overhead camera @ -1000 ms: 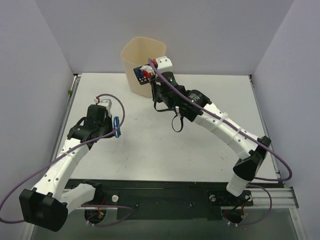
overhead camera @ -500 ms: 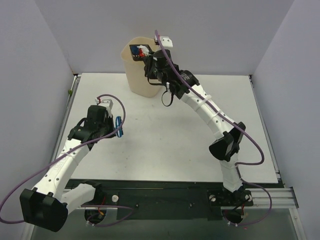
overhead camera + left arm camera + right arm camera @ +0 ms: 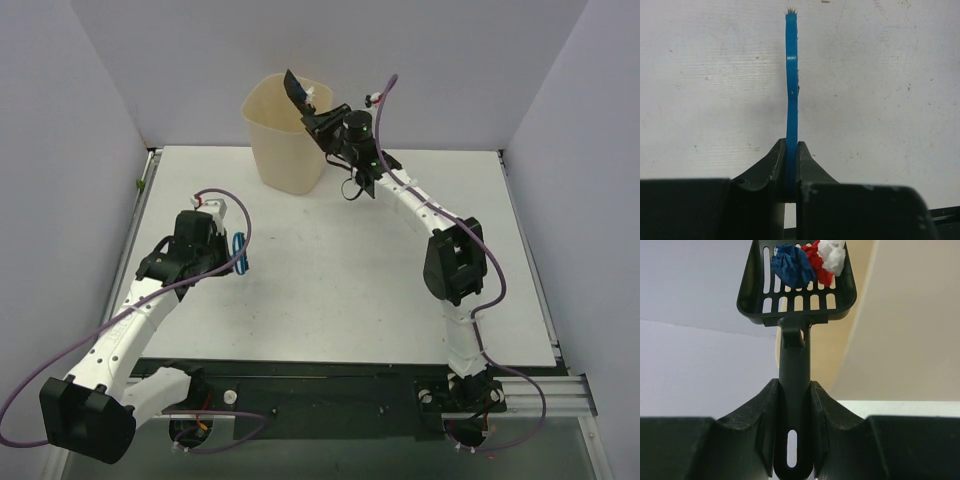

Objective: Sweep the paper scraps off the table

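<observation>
Blue, red and white paper scraps (image 3: 792,265) lie bunched at the far end of the black slotted scoop (image 3: 797,290). My right gripper (image 3: 794,385) is shut on the scoop's long handle. In the top view the scoop (image 3: 297,90) is held tilted above the rim of the cream bin (image 3: 275,140), with the right gripper (image 3: 328,122) just in front of it and to its right. My left gripper (image 3: 791,147) is shut on the small blue brush (image 3: 791,75), seen edge-on above the white table (image 3: 880,100). No scraps show on the table (image 3: 330,270) in the top view.
The cream bin stands at the table's back left-centre against the pale wall, and its wall (image 3: 900,330) fills the right of the right wrist view. The left arm (image 3: 180,255) hovers over the table's left side. Pale panels wall the table on three sides.
The right arm has moved the scoop from the bin's front face over its rim and stretched toward the back. The left arm and brush have stayed put.
</observation>
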Controlling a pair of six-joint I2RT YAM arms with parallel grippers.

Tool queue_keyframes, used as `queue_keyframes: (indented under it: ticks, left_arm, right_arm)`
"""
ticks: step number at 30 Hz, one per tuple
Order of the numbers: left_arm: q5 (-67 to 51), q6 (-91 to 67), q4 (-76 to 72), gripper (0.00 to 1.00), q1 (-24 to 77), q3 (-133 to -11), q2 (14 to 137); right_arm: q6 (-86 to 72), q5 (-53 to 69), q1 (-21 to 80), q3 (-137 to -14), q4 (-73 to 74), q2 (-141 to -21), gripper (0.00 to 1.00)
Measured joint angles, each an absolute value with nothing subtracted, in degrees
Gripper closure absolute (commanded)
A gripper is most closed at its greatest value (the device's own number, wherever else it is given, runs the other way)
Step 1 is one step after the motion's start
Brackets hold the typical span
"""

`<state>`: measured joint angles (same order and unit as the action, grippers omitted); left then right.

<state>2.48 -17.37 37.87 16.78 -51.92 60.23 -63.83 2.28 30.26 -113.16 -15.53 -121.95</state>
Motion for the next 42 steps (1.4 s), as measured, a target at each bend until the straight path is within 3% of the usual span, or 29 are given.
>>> queue_keyframes:
  ticks: [9, 20, 31, 42]
  left_arm:
    - [2.24, -17.37, 37.82, 1.00, 16.78, -51.46, 60.23]
    - [2.02, -17.37, 37.82, 1.00, 16.78, -51.44, 60.23]
    - [1.52, -17.37, 37.80, 1.00, 16.78, -51.44, 60.23]
    - [1.39, -17.34, 37.65, 1.00, 16.78, -51.44, 60.23]
  right_arm:
    - [-79.22, 6.50, 28.95, -106.87, -26.61, -124.09, 1.00]
    - [-82.59, 8.23, 29.34, -107.98, -28.73, -124.07, 1.00]
    - [-89.12, 8.38, 29.34, -100.53, -36.99, -124.05, 1.00]
    - [-80.25, 13.06, 30.09, -118.63, -25.23, -124.20, 1.00]
